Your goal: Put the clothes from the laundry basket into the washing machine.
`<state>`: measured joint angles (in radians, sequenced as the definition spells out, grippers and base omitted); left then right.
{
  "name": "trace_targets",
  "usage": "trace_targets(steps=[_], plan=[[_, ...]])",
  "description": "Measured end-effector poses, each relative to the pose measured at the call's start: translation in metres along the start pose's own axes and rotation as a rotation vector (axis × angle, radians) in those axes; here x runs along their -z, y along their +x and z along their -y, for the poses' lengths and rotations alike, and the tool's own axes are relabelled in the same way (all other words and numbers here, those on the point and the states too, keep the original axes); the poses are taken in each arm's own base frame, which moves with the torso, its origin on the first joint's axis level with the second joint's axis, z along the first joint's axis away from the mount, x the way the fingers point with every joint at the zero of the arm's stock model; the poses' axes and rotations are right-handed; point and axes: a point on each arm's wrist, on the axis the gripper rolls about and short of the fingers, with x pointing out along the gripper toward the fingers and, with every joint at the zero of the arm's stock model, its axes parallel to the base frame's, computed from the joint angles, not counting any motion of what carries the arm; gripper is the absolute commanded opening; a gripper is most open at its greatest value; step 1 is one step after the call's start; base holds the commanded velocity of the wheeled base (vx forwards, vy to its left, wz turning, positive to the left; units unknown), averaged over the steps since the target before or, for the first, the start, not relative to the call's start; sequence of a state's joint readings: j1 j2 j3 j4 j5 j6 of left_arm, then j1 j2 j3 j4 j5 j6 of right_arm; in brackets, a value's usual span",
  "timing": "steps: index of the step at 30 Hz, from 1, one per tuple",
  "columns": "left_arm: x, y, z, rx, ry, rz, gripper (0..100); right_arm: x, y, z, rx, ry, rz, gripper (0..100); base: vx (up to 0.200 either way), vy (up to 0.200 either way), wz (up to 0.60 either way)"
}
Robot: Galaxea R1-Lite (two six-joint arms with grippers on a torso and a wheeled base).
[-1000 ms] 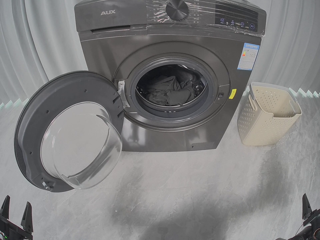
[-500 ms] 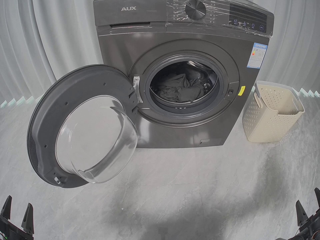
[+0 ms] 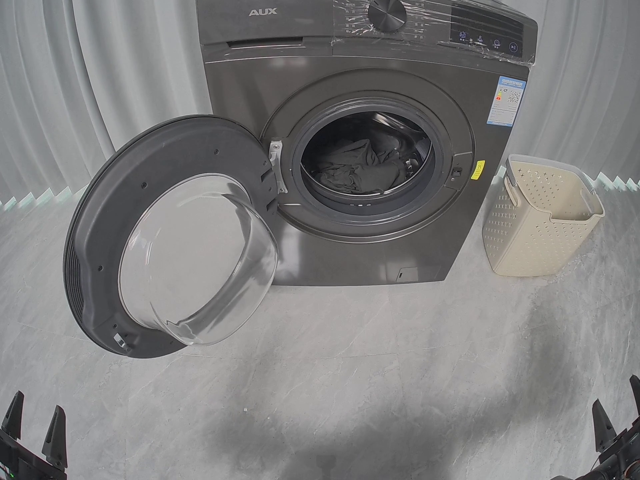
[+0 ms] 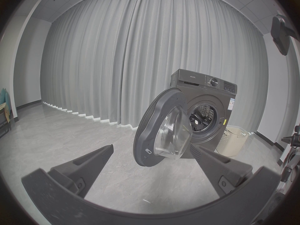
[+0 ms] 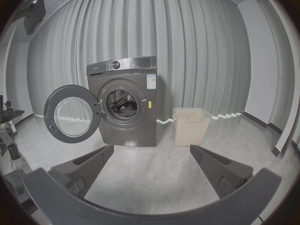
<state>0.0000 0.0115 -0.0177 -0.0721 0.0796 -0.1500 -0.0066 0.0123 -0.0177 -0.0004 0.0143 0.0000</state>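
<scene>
In the head view, one grey-metal washing machine (image 3: pixel 360 255) stood, its round glass-domed door (image 3: pixel 133 168) open, one crumpled dark heap of clothes (image 3: pixel 357 168) in the drum (image 3: pixel 400 125), one cream perforated plastic laundry basket (image 3: pixel 533 248) beside it. The left wrist view showed the left gripper (image 4: pixel 151 146), two wedge fingers (image 4: pixel 90 163) spread wide, holding nothing; the right wrist view, the right gripper (image 5: pixel 151 146) likewise.

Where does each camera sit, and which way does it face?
Head: up high, facing forward and down at the washer, open door and basket; left hand and right hand tips at the lower corners.
Left wrist: low, facing the washer past the door; own open fingers frame it.
Right wrist: low, facing washer and basket squarely; own open fingers too.
Shared: all show washer, door, basket.
</scene>
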Motion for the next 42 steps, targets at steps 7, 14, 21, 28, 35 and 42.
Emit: trace_targets(steps=[7, 14, 21, 28, 35, 42], plan=[[0.0, 0.0, 0.0, -0.002, 0.0, 0.0, 100, 0.0, 0.0, 0.0, -0.003, 0.001, 0.0, 100, 0.0, 0.0, 0.0], [0.0, 0.0001, 0.0001, 0.005, 0.002, -0.002, 100, -0.0001, 0.0, 0.0, -0.001, 0.0, 0.0, 100, 0.0, 0.171, 0.17], [0.0, 0.0001, 0.0002, 0.005, 0.001, -0.002, 100, -0.0001, 0.0001, 0.0, 0.0, 0.0, 0.0, 100, 0.0, 0.0, 0.34], [0.0, 0.0002, 0.0002, 0.005, 0.002, -0.003, 100, -0.0001, 0.0001, 0.0001, -0.003, 0.0, 0.0, 100, 0.0, 0.057, 0.0], [0.0, 0.0002, 0.0002, 0.005, 0.006, -0.003, 100, -0.0001, 0.0001, 0.0, -0.003, 0.0, -0.001, 100, 0.0, 0.2, 0.0], [0.0, 0.0002, 0.0002, 0.006, 0.016, -0.004, 100, -0.0001, 0.0002, 0.0, -0.004, 0.001, -0.001, 100, 0.0, 0.086, 0.0]])
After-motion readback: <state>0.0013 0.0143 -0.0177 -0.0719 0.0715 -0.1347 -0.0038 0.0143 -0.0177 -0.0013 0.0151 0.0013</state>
